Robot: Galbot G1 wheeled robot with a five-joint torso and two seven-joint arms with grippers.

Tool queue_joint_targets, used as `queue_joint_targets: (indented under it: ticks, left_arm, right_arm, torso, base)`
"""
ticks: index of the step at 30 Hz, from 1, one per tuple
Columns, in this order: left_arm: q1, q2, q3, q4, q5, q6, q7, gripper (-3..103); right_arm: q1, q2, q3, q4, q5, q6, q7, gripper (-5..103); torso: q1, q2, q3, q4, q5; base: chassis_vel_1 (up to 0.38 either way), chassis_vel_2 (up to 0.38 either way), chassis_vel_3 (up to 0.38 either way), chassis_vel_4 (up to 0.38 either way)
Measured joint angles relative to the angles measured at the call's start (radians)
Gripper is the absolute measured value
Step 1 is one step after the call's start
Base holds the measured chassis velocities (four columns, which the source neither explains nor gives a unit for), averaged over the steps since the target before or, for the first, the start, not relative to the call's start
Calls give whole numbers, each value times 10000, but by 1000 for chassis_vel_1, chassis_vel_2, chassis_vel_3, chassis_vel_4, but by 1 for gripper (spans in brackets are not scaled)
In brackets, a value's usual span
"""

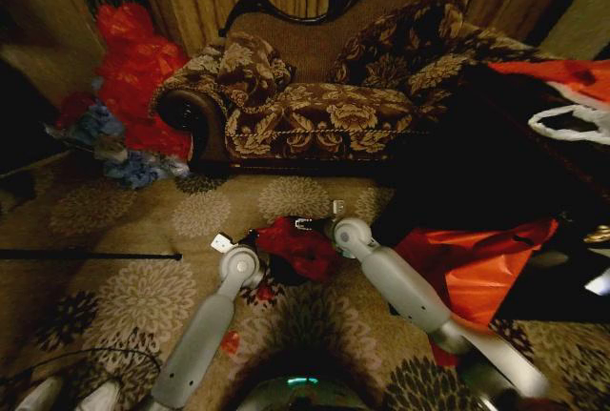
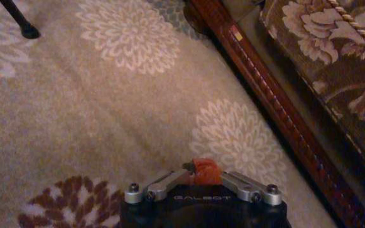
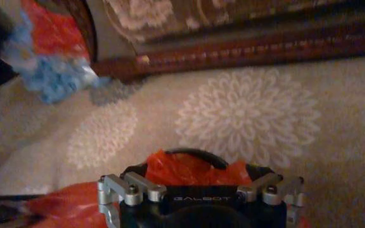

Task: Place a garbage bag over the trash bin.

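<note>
Though the trash bin (image 3: 195, 154) is mostly hidden under the garbage bag (image 1: 300, 247), our left claw (image 2: 200, 176) pinches red film and our right claw (image 3: 198, 183) is open, bin sitting between them.

A floral sofa (image 1: 324, 96) stands on patterned carpet (image 1: 124, 230) beside heaped bags (image 1: 133, 77).

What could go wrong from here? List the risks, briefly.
1. The left gripper jaws pinch only a small tuft of the garbage bag; the thin film may tear or slip out.
2. The film lies bunched at the trash bin rim near the right gripper, so it may not spread around.
</note>
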Motion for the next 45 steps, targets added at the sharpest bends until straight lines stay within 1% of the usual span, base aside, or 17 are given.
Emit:
queue_joint_targets:
  ticks: [2,6,8,9,11,12,13,16,17,19,20,22,29,34,40,43,45]
  left_arm:
    - [0,30,9,5,0,2,14,0]
    - [-5,87,16,26,0,9,48,0]
    - [-6,106,18,56,0,12,68,0]
    - [-6,106,18,56,0,12,68,0]
    - [-5,128,40,102,0,14,87,0]
    - [-8,135,81,142,6,17,103,0]
    - [-8,135,81,142,6,17,103,0]
    - [-51,106,197,255,31,24,158,0]
    - [-51,106,197,255,31,24,158,0]
    - [-75,95,252,295,37,29,172,0]
    - [-75,95,252,295,37,29,172,0]
    - [-95,65,275,330,55,32,199,0]
    - [-60,10,269,336,156,34,225,0]
    - [-30,-19,255,333,195,34,239,0]
    - [-21,-100,254,318,249,34,241,0]
    - [-7,-118,258,299,272,34,242,0]
    - [-1,-127,258,295,279,31,245,0]
  right_arm:
    - [-654,-444,621,781,-7,86,23,100]
    - [-1874,-929,1578,1627,65,422,277,100]
    - [-2895,-1063,2161,1922,535,846,329,100]
    - [-2895,-1063,2161,1922,535,846,329,100]
    - [-3740,-1067,2609,2126,1352,1064,343,100]
    - [-4265,-968,2961,2279,2067,1132,411,100]
    - [-4265,-968,2961,2279,2067,1132,411,100]
    - [-5060,-358,3526,2302,3098,1342,768,100]
    - [-5060,-358,3526,2302,3098,1342,768,100]
    - [-5245,-5,3818,2269,3865,1420,1346,100]
    - [-5245,-5,3818,2269,3865,1420,1346,100]
    - [-5392,373,4158,2236,4843,1557,1958,100]
    - [-5642,1043,4459,1908,5908,1902,2762,100]
    - [-5689,1386,4445,1750,5803,1924,2598,100]
    - [-5537,1906,4134,1445,5022,2006,2094,102]
    - [-5551,1894,4076,1469,4835,2045,1803,91]
    - [-5570,1858,4071,1489,4804,2045,1742,91]
  torso:
    - [0,0,0,0,1]
    - [0,0,-1,-4,2]
    - [0,0,-1,-4,2]
    - [0,0,-1,-4,2]
    - [-1,0,0,-3,2]
    - [-1,1,-1,-5,-1]
    - [-1,1,-1,-5,-1]
    - [-2,0,-1,-2,-2]
    - [-2,0,-1,-2,-2]
    - [-1,0,0,-2,2]
    - [-1,0,0,-2,2]
    - [-1,0,0,-3,-2]
    - [-1,0,1,-3,-1]
    - [-1,0,0,-3,-3]
    - [1,0,1,-2,0]
    - [1,0,1,-2,-1]
    - [1,0,1,-2,-1]
  base:
    - [0,0,0,0]
    - [0,0,0,0]
    - [0,0,0,0]
    - [0,0,0,0]
    - [0,0,0,0]
    - [0,0,0,0]
    - [0,0,0,0]
    - [0,0,0,0]
    - [0,0,0,0]
    - [0,0,0,0]
    - [0,0,0,0]
    - [0,0,0,0]
    - [0,0,0,0]
    - [0,0,0,0]
    - [0,0,0,0]
    - [0,0,0,0]
    - [0,0,0,0]
